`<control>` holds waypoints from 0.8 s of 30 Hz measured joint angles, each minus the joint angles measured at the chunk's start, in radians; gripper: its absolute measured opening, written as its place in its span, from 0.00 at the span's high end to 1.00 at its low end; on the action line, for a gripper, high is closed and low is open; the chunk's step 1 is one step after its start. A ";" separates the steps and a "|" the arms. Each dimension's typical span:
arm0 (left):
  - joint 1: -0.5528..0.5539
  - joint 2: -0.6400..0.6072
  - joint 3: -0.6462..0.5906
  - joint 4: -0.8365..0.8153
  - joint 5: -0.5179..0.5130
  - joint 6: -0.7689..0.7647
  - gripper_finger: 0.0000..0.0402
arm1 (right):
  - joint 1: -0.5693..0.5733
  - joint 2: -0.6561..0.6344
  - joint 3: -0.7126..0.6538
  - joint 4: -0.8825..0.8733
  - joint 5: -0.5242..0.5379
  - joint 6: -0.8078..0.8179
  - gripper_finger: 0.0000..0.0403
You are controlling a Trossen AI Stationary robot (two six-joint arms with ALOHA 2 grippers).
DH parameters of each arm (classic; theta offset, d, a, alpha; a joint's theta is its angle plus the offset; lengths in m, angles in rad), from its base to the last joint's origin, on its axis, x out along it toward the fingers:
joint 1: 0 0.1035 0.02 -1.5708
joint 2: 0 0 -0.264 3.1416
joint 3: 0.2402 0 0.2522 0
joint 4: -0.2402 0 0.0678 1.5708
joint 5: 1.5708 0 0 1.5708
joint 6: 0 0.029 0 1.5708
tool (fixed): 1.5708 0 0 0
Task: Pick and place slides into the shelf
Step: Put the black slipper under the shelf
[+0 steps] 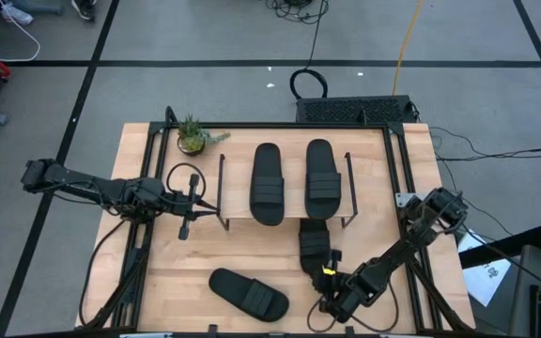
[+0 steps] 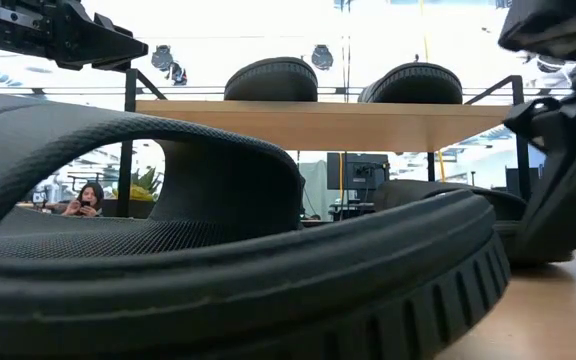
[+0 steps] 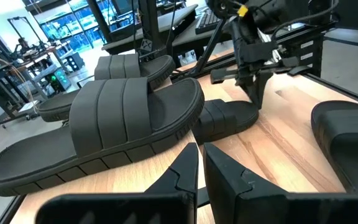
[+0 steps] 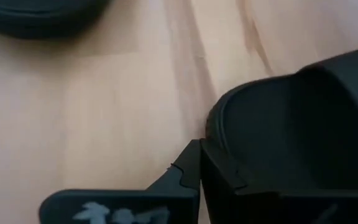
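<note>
We see two slides lying side by side on the plank top of the shelf, which stands at the middle of the tabletop. A third slide lies on the tabletop just in front of the shelf's right half, its far end reaching under the plank. The fourth slide lies alone near the front edge, left of the third and angled.

The right end effector is down at the near end of the third slide. In the right wrist view its fingers are shut just beside the rim of that slide's heel, which sits against the wood.

The left end effector hangs above the tabletop just left of the shelf, apart from every slide, its fingers pressed together on nothing.

A small potted plant stands at the far left corner of the tabletop. In the low view, a person sits in the room beyond.
</note>
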 joint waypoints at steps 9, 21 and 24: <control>0.000 0.000 0.000 0.000 0.000 0.000 0.94 | -0.065 -0.003 -0.055 0.009 0.004 -0.002 1.00; 0.000 0.000 0.000 0.000 0.000 0.000 0.94 | -0.142 -0.002 -0.059 -0.025 0.030 -0.030 1.00; 0.000 0.000 0.000 0.000 0.000 0.000 0.94 | -0.142 -0.002 -0.059 -0.020 0.033 -0.039 1.00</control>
